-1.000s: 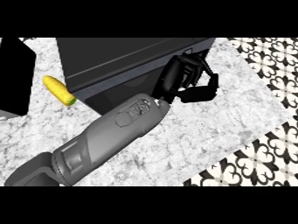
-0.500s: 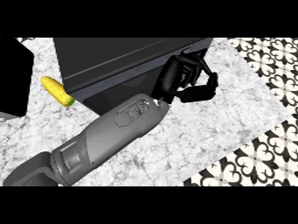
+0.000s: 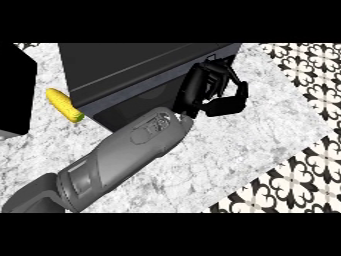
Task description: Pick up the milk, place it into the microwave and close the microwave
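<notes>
Head view of the marble counter (image 3: 225, 165). One grey forearm (image 3: 121, 155) enters from the lower left edge and runs diagonally up to the right, ending in a black hand (image 3: 206, 92) at the front right corner of the microwave (image 3: 136, 70). Which arm this is cannot be settled from the view alone; by its reach toward the right side it is read here as the right hand. Its fingers (image 3: 221, 75) lie against the microwave's dark front near the corner, while the thumb (image 3: 228, 105) curls out below; whether the hand is open or clasped on anything cannot be told. The milk does not show anywhere in the view. A yellow corn cob (image 3: 64, 105) lies on the counter just left of the microwave, between it and a dark appliance (image 3: 3, 90) at the left edge. Patterned black-and-white floor tiles (image 3: 313, 150) border the counter on the right.
</notes>
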Robot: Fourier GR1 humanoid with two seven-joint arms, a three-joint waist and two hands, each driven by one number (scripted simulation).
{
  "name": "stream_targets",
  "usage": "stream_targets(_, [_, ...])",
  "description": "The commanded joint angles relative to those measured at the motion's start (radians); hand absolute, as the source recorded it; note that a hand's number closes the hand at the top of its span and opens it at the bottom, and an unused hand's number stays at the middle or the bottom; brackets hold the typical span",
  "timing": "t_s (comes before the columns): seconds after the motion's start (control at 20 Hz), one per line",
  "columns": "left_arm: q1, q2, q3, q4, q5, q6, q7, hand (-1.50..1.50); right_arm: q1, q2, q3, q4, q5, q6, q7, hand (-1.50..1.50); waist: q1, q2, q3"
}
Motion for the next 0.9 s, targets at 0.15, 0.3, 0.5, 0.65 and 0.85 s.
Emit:
stream_targets(0.15, [-0.015,-0.047,0.100,0.117,0.056,0.129,0.015,1.50,0.000,-0.023,-0.021,0.026,-0.036,0.004,0.015,-1.50,0.032,0.009,0.001])
stream_targets(0.3, [-0.022,-0.049,0.112,0.150,0.069,0.140,0.021,1.50,-0.007,-0.033,-0.042,0.028,-0.049,-0.010,0.017,-1.50,0.057,0.006,0.000])
stream_targets(0.5, [-0.019,-0.049,0.084,0.164,0.098,0.109,0.017,1.50,-0.005,-0.045,-0.067,0.033,-0.067,-0.018,0.019,-1.50,0.081,0.011,-0.002])
stream_targets(0.65, [-0.009,-0.017,0.063,0.187,0.113,0.092,0.010,1.50,0.008,-0.057,-0.096,0.038,-0.083,-0.023,0.022,-1.50,0.100,0.005,-0.002])
stream_targets(0.85, [0.002,0.017,0.030,0.208,0.134,0.047,0.007,1.50,0.018,-0.076,-0.125,0.033,-0.093,-0.025,0.025,-1.50,0.128,0.007,-0.004])
